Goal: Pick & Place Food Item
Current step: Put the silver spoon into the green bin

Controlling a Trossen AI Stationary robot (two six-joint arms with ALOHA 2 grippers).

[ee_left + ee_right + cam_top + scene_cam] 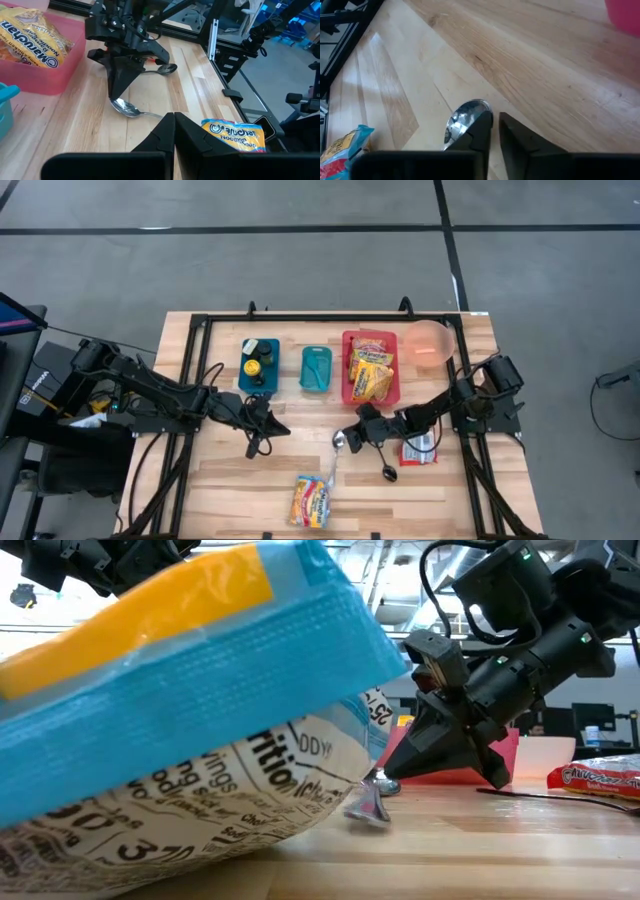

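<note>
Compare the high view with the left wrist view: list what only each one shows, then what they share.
Only the high view: the dark blue tray with small bottles, the whole teal container, the pink bowl, and the red packet lying under the right arm.

Only the left wrist view: the left claw close up, shut, and the room beyond the table edge.

Both: the right claw nearly shut above the silver spoon, the black spoon, the red bin of ramen packs, and the snack bag near the front edge.
</note>
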